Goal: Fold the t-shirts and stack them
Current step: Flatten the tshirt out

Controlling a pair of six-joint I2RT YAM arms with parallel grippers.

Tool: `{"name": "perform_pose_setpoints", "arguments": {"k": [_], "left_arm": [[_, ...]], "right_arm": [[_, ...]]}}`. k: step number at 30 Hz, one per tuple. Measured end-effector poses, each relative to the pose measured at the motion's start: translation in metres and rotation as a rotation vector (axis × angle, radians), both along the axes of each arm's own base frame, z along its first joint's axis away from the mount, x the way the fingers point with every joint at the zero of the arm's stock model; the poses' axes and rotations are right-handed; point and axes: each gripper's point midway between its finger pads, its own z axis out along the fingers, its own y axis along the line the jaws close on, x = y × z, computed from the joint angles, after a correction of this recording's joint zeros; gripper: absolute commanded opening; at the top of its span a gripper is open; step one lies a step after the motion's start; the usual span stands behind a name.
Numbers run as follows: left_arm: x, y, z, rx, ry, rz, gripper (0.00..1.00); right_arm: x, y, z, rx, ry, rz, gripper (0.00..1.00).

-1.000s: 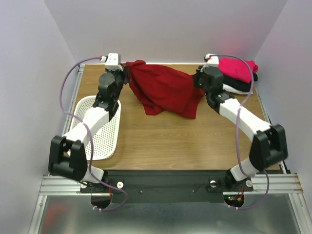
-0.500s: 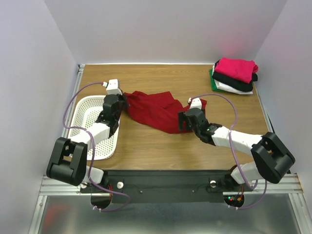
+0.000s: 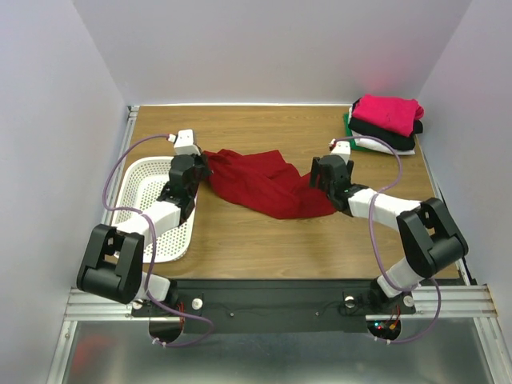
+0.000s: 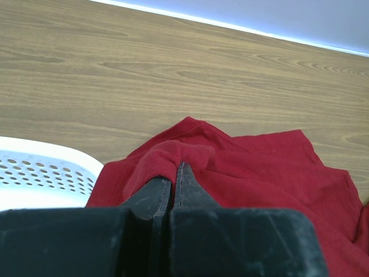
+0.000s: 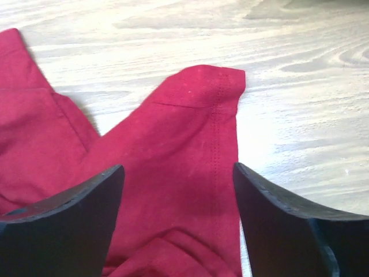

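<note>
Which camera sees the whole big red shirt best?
The top camera: it shows the whole dark red cloth t-shirt, edge to edge. Left wrist shows only part of it, with a fold pinched in its fingers; right wrist only a sleeve beneath open fingers.

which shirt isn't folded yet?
The dark red t-shirt, crumpled mid-table with the left gripper shut on its edge. The others lie folded in the stack at the far-right corner.

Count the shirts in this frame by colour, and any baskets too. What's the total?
Dark red shirt: 1
Pink shirt: 1
Black shirt: 1
White shirt: 1
Green shirt: 1
White basket: 1
Total: 6
</note>
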Motion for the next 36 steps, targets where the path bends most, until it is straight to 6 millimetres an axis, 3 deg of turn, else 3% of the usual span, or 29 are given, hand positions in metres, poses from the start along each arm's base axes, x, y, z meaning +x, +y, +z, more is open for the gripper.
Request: {"name": "perform_pose_setpoints", "arguments": {"k": [5, 11, 16, 20, 31, 36], "left_arm": [[0.002, -0.002, -0.01, 0.005, 0.02, -0.005, 0.0], [0.003, -0.003, -0.021, 0.012, 0.045, -0.012, 0.0], [0.004, -0.006, -0.022, 0.011, 0.05, -0.022, 0.0], [0.005, -0.006, -0.022, 0.01, 0.048, -0.026, 0.0], [0.006, -0.007, -0.022, 0.01, 0.048, -0.026, 0.0], [0.006, -0.007, -0.022, 0.01, 0.048, -0.026, 0.0]], "right_arm": [[-0.001, 0.001, -0.008, 0.036, 0.022, 0.025, 0.75], [-0.02, 0.014, -0.023, 0.1, 0.073, 0.109, 0.72], [-0.034, 0.032, -0.034, 0.153, 0.12, 0.195, 0.72], [-0.057, 0.054, -0.044, 0.172, 0.165, 0.289, 0.71], [-0.101, 0.099, -0.015, 0.254, 0.126, 0.486, 0.7], [-0.111, 0.109, -0.015, 0.27, 0.146, 0.544, 0.68]]}}
